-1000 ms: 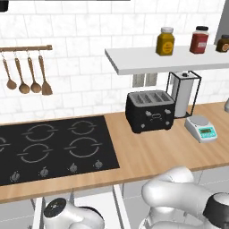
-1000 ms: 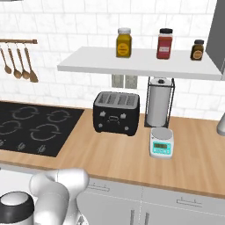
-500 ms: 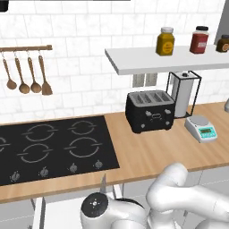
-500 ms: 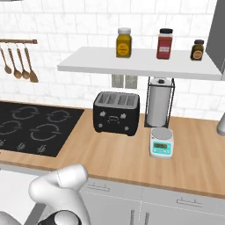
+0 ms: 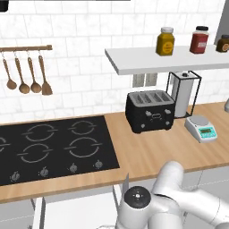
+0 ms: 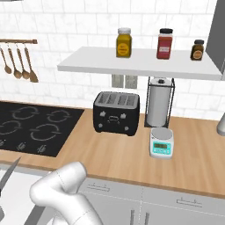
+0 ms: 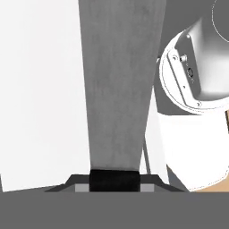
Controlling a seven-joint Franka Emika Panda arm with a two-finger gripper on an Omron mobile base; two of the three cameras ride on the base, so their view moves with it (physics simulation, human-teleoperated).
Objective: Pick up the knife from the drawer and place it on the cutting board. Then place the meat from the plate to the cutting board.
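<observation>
The knife [image 7: 117,85] is in my gripper [image 7: 114,182], which is shut on its black handle. In the hand view its wide grey blade runs up from the fingers to the top edge. The pointed blade tip [image 5: 125,182] stands upright just in front of the counter edge, beside my wrist. From the right base it is a slanted grey sliver [image 6: 9,175] at the far left. Below it the drawer [image 5: 76,214] is pulled out, its white inside [image 6: 19,193] bare. The cutting board, plate and meat are out of view.
A wooden counter [image 5: 147,152] carries a black cooktop [image 5: 49,147], a black toaster [image 5: 150,111], a small scale [image 5: 201,128] and a paper towel holder [image 5: 185,91]. A shelf [image 5: 165,60] with jars hangs above. Wooden utensils [image 5: 27,76] hang on the wall.
My wrist has swung right across the open drawer and risen a little. The knife blade now stands up in front of the counter edge, where none showed at first.
</observation>
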